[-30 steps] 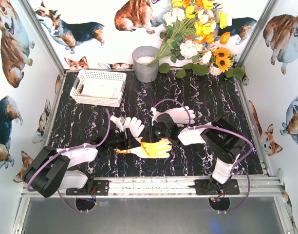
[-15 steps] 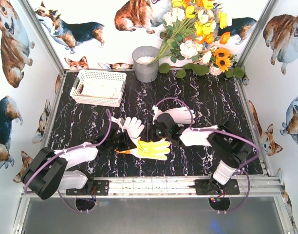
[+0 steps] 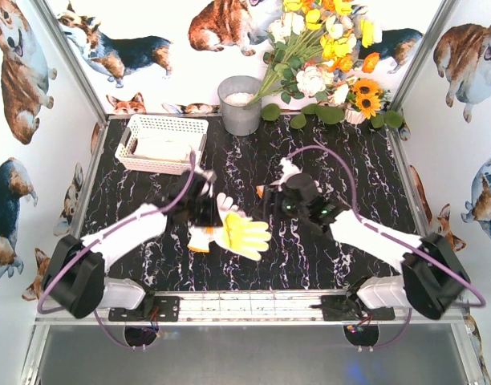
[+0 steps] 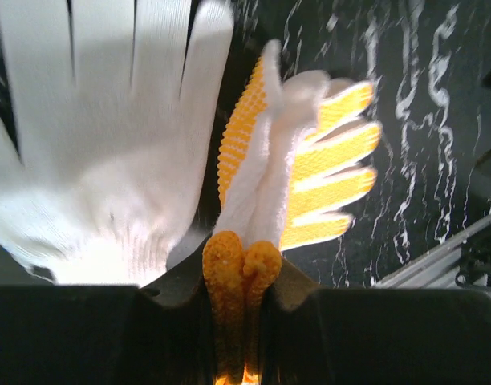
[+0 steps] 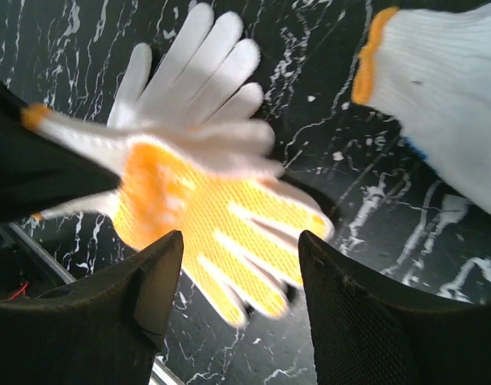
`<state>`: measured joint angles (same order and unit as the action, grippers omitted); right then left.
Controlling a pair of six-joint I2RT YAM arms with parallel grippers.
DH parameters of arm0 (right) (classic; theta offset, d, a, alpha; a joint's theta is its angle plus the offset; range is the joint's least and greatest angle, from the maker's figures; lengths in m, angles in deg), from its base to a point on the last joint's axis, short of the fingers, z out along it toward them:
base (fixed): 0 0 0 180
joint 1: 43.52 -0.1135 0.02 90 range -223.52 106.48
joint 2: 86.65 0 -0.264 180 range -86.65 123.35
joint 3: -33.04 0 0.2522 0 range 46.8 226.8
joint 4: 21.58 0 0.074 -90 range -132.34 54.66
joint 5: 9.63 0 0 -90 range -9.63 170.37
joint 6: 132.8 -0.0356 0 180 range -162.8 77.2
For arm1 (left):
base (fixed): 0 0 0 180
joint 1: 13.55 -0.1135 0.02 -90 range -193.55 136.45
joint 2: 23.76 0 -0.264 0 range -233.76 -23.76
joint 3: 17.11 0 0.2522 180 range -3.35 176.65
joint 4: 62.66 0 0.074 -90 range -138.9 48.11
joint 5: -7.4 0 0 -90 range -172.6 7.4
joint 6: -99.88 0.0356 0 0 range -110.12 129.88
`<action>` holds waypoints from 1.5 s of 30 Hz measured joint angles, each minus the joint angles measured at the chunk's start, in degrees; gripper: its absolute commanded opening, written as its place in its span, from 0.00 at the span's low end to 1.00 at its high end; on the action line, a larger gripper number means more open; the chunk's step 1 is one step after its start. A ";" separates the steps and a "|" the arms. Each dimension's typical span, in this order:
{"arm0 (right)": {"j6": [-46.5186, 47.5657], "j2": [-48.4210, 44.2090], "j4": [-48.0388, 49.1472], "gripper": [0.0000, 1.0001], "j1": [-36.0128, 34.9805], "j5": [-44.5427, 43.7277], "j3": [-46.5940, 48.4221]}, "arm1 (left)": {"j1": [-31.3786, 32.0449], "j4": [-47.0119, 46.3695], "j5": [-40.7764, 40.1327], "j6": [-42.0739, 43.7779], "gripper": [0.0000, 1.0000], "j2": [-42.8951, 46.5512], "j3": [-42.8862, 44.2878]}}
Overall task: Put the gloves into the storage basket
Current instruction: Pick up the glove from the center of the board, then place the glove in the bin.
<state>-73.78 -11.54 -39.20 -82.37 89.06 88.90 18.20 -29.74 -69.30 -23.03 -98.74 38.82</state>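
The black marble-patterned table (image 3: 350, 160) holds the shallow white plastic storage basket with lattice sides (image 3: 153, 165) at its far left corner. Something white lies inside it, but I cannot tell what. Just to its right stands a grey metal bucket (image 3: 240, 108).

Three gloves are near the middle of the table: a white knit glove with a yellow palm (image 3: 244, 235), a plain white knit glove (image 3: 223, 207) touching it, and another white glove with an orange cuff (image 3: 287, 170) further right.

The left gripper (image 4: 239, 289) is clenched on the orange cuff (image 4: 245, 257) of the yellow-palmed glove, whose fingers hang loose. The right gripper (image 5: 239, 257) has its jaws apart and grasps nothing.

The step in hand seems to be carrying the yellow-palmed glove to the basket. Since only the cuff is pinched, the glove will probably swing. The left arm should lift it clear of the plain glove, move smoothly to the far left, stop over the middle of the basket and lower before releasing, so that no finger hangs over the rim.
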 measured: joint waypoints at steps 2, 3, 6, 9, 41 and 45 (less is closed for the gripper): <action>0.59 -2.75 -1.77 0.63 1.36 -0.55 -0.44 | 0.07 5.95 -2.40 3.89 0.00 -2.14 7.45; 0.85 -4.17 -2.62 0.63 1.81 -0.85 -0.72 | 0.07 8.04 -3.32 5.68 0.00 -3.06 10.75; 1.31 -7.82 -5.16 0.63 3.58 -1.01 -0.79 | 0.04 13.81 -5.14 10.78 0.00 -5.44 20.02; 1.40 -10.16 -6.45 0.66 5.97 -0.87 -0.79 | 0.07 18.82 -5.92 14.73 0.00 -8.24 27.56; -5.55 -1.55 -3.23 0.72 8.11 8.44 -0.74 | -14.03 37.27 -10.62 32.54 0.00 -36.54 71.95; -6.03 -0.50 -2.78 0.72 8.11 9.05 -0.74 | -16.68 38.73 -8.13 33.97 0.00 -42.60 77.81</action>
<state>-79.81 -12.04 -41.97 -74.26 98.11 88.16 1.52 8.99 -77.43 10.94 -141.34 116.63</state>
